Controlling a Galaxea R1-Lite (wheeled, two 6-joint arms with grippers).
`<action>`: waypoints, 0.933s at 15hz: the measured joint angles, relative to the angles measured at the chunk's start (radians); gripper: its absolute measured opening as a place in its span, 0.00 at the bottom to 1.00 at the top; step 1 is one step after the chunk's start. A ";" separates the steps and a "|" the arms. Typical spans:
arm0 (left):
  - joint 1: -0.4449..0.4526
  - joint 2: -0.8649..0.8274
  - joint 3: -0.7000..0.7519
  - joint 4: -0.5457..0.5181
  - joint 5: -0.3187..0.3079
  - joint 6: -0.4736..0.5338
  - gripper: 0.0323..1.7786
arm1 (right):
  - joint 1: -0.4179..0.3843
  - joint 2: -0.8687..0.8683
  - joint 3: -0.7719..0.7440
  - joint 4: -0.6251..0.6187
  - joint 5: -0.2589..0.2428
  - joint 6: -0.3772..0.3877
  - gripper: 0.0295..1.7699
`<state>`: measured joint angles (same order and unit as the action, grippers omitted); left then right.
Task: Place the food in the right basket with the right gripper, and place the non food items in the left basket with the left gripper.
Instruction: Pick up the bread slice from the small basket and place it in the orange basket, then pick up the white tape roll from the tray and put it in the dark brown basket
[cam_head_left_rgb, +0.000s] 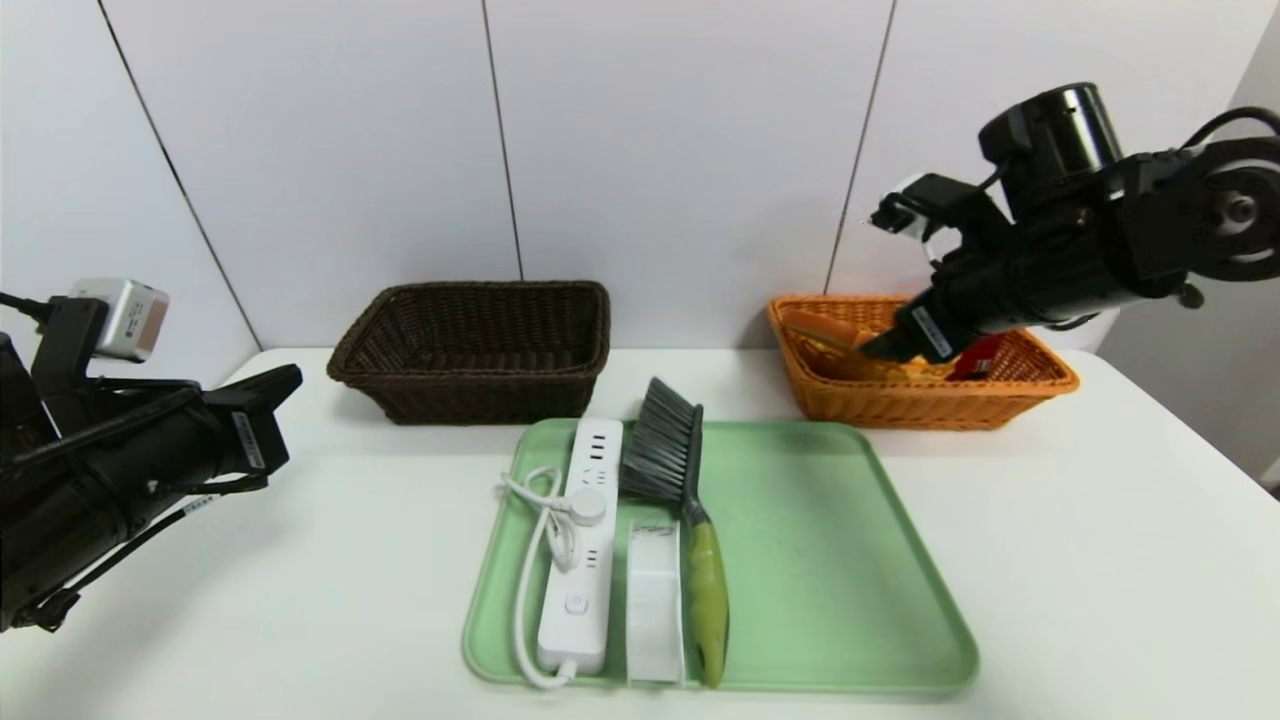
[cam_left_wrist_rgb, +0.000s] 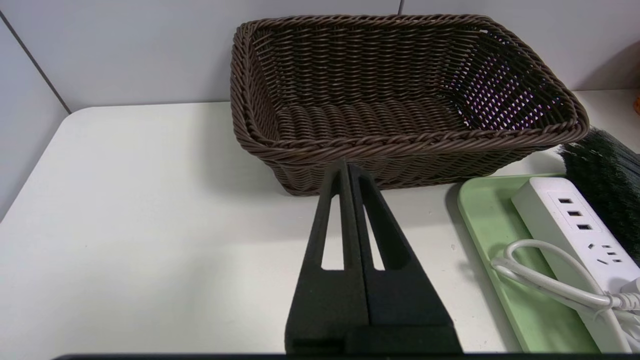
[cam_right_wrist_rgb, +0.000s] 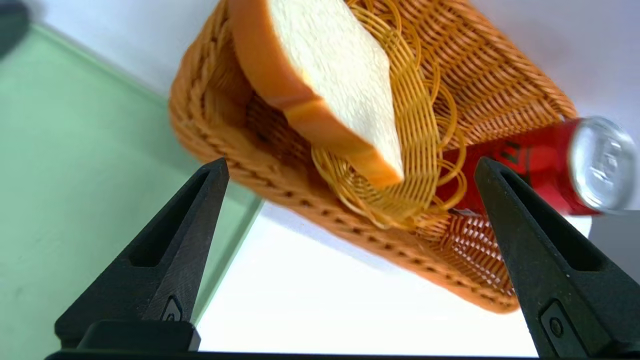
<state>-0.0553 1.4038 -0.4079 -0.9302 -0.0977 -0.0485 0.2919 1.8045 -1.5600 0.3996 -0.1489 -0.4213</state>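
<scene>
My right gripper (cam_head_left_rgb: 882, 346) hangs open and empty over the front of the orange right basket (cam_head_left_rgb: 920, 405). In the right wrist view its fingers (cam_right_wrist_rgb: 200, 210) stand wide apart before the basket (cam_right_wrist_rgb: 300, 192). Inside lie a slice of bread (cam_right_wrist_rgb: 330, 75), a small yellow woven basket (cam_right_wrist_rgb: 425, 150) and a red can (cam_right_wrist_rgb: 540, 165). The green tray (cam_head_left_rgb: 820, 560) holds a white power strip (cam_head_left_rgb: 585, 560), a grey brush with a green handle (cam_head_left_rgb: 670, 460) and a white box (cam_head_left_rgb: 655, 600). My left gripper (cam_left_wrist_rgb: 345, 167) is shut and empty, raised at the left before the brown left basket (cam_left_wrist_rgb: 400, 142).
The brown basket (cam_head_left_rgb: 470, 290) stands at the back centre-left with nothing showing inside it. The white table (cam_head_left_rgb: 1100, 560) ends near the wall behind both baskets. The tray's right half is bare.
</scene>
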 joint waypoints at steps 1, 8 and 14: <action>0.000 0.000 0.000 0.000 0.000 0.000 0.01 | 0.011 -0.041 0.014 0.002 0.006 0.002 0.96; 0.001 -0.001 -0.038 0.000 0.008 -0.037 0.01 | 0.082 -0.356 0.127 -0.009 -0.022 0.266 0.96; 0.000 0.000 -0.057 -0.057 0.012 -0.042 0.01 | 0.009 -0.578 0.550 -0.260 -0.020 0.394 0.96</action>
<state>-0.0557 1.4036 -0.4651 -0.9870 -0.0855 -0.0909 0.3006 1.2268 -1.0102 0.1400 -0.1694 -0.0274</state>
